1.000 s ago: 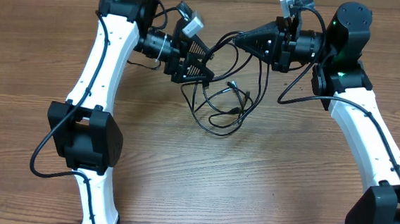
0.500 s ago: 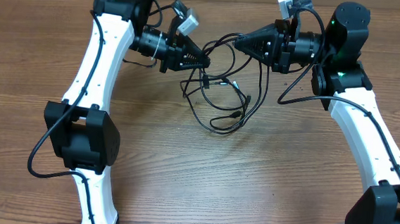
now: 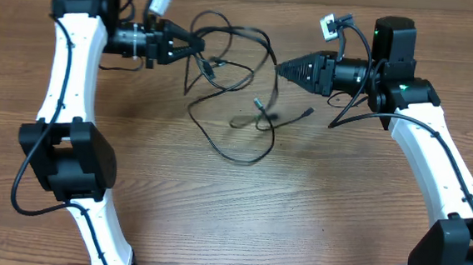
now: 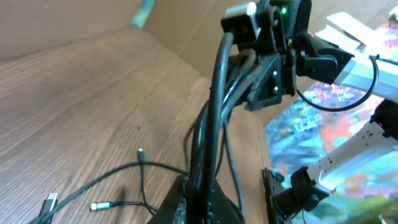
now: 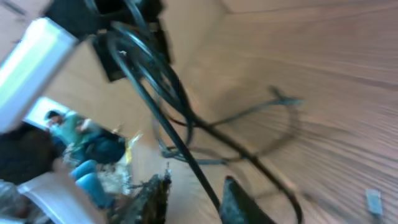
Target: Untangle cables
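The cables (image 3: 214, 64) are thin black cords spread in loose loops above the wooden table (image 3: 315, 205) between the two arms. My left gripper (image 3: 194, 44) is at the back left, shut on a bundle of the cables (image 4: 216, 106) that arcs slackly from its fingers (image 4: 227, 208). Small plug ends (image 4: 96, 206) hang above the wood beside them. My right gripper (image 3: 279, 68) points left at the tangle. Its jaws (image 5: 196, 193) stand a little apart, and one strand of the cables (image 5: 163, 81) passes between them without being pinched.
A long loop (image 3: 239, 159) of cord sags toward the table's middle. The right arm's white link (image 3: 435, 163) runs down the right side, the left arm's (image 3: 66, 62) down the left. Each gripper shows in the other's wrist view.
My left gripper shut on the cables and pulled them left and back, which stretched the tangle into wider loops. My right gripper's jaws came apart and let go of the strand.
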You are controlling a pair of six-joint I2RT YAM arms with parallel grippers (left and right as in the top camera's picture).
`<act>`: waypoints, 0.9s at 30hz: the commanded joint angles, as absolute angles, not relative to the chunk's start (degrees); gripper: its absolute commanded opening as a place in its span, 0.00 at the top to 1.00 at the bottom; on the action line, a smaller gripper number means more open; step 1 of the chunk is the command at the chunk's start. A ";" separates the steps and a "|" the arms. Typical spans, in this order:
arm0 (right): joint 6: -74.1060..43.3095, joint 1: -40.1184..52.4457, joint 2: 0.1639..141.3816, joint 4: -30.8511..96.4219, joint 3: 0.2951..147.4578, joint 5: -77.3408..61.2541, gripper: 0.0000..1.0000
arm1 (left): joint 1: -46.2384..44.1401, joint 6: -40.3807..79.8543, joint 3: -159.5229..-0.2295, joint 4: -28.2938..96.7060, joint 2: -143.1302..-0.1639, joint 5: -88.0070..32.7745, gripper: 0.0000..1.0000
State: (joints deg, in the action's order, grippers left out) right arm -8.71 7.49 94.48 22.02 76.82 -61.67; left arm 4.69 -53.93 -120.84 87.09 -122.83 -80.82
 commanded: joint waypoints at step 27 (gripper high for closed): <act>11.05 9.32 94.32 20.32 77.25 -66.37 0.39 | -4.80 -61.19 -121.62 90.94 -122.78 -53.21 0.96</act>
State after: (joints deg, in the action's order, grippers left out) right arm 7.44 9.21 94.48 20.36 76.82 -67.20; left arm -4.10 -56.77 -120.84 90.70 -122.83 -54.02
